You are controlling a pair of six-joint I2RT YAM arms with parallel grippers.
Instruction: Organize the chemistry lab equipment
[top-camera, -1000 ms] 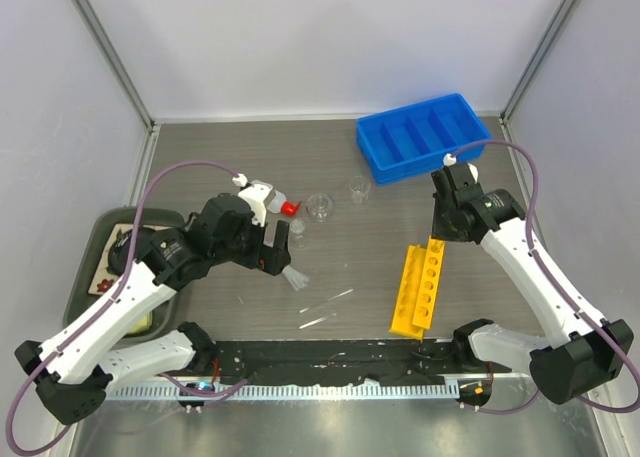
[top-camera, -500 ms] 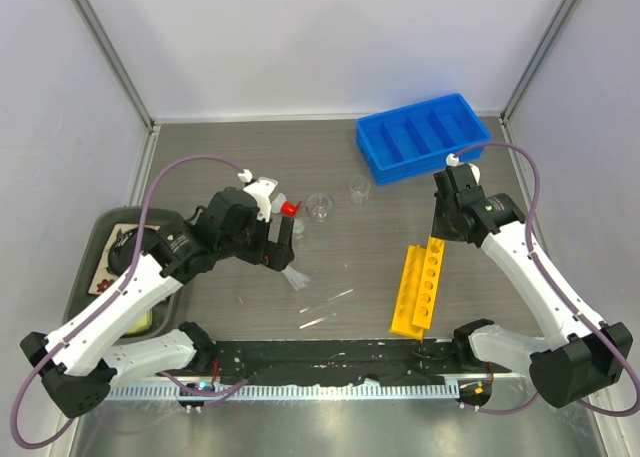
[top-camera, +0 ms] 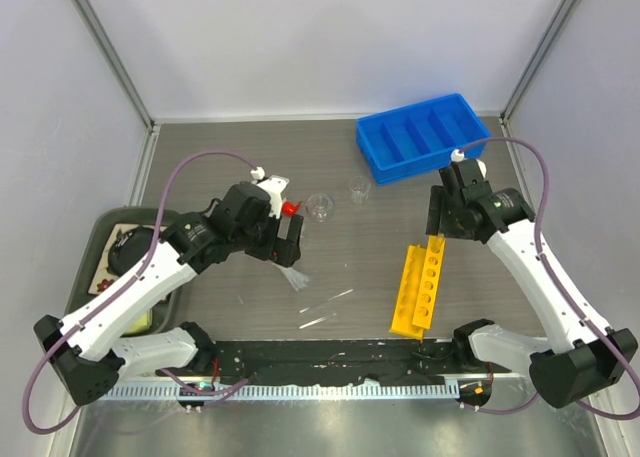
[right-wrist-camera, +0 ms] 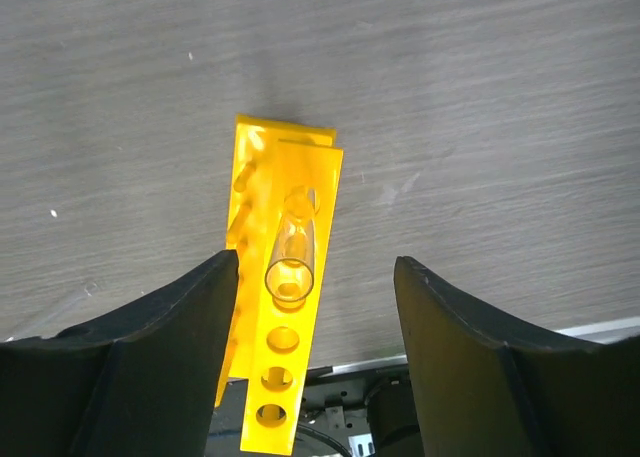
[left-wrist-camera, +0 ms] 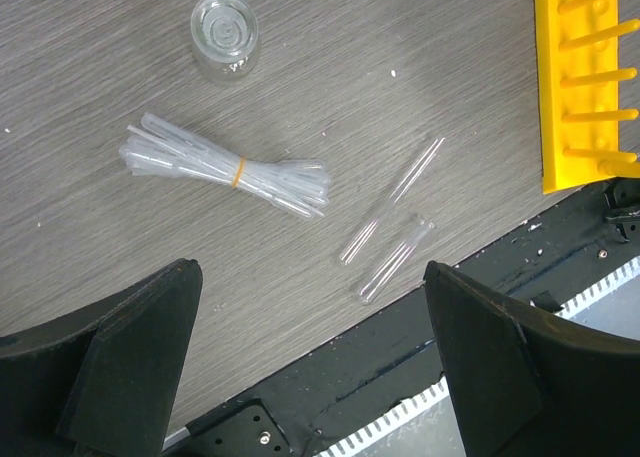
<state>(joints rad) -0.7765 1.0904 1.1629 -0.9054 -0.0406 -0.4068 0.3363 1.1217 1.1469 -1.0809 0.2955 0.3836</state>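
Little is sorted yet, I judge. The blue compartmented bin (top-camera: 424, 137), beyond the yellow rack (top-camera: 420, 289), shows nothing inside. The white squeeze bottle (top-camera: 289, 207), small beakers (top-camera: 319, 206), banded pipette bundle (left-wrist-camera: 225, 167) and two loose test tubes (left-wrist-camera: 390, 237) lie left of the rack. Only the right wrist view reveals one test tube (right-wrist-camera: 292, 249) standing in a rack hole, below the right gripper (right-wrist-camera: 315, 267), spread wide and empty. The left gripper (left-wrist-camera: 310, 277), even wider and empty, hangs over the loose tubes.

The bin (top-camera: 423, 135) sits in the far right corner. The rack (top-camera: 420, 287) lies before it, by the near edge. Two tubes (left-wrist-camera: 392, 201) lie left of the rack.
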